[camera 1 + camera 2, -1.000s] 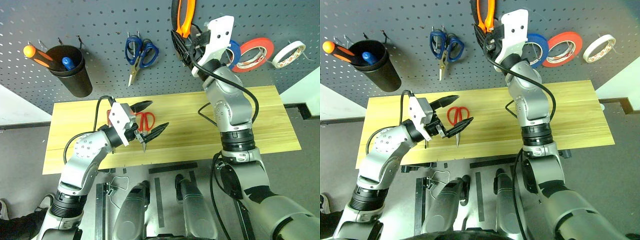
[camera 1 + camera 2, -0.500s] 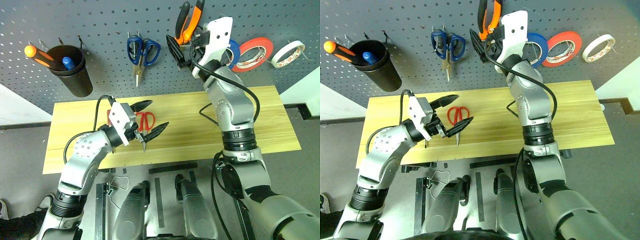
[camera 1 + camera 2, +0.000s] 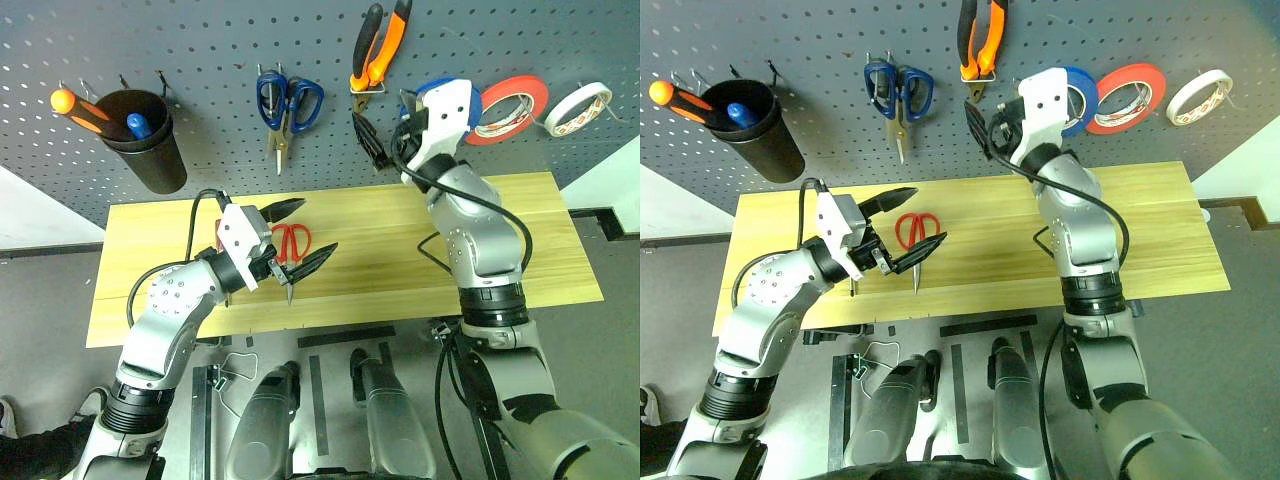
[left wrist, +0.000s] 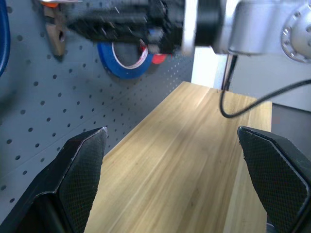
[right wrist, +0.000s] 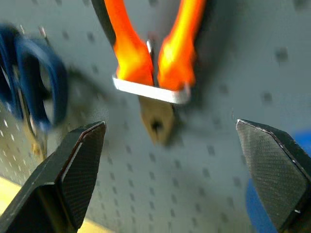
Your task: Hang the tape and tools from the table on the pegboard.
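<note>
A: Pegboard, contents?
B: Pliers, orange and black handles, hanging nose down in a metal holder. Blue scissors to their left. Black cup further left, holding an orange screwdriver and a blue-handled item. To the right of the pliers: blue roll, partly behind the right arm, then red roll, then whitish tape on a hook at the far right.

A: Surface, contents?
B: Red scissors, lying flat near the left claw. Red-handled screwdriver: a thin shaft shows at the left claw in the right eye view, the rest hidden; cannot confirm.

A: Right claw?
B: Fingers wide apart, empty. Just below the pliers, in front of the board, not touching them. The right wrist view shows the pliers between and beyond the two fingertips.

A: Left claw?
B: Fingers spread wide, empty. Held above the surface over the red scissors, pointing toward the right arm.
</note>
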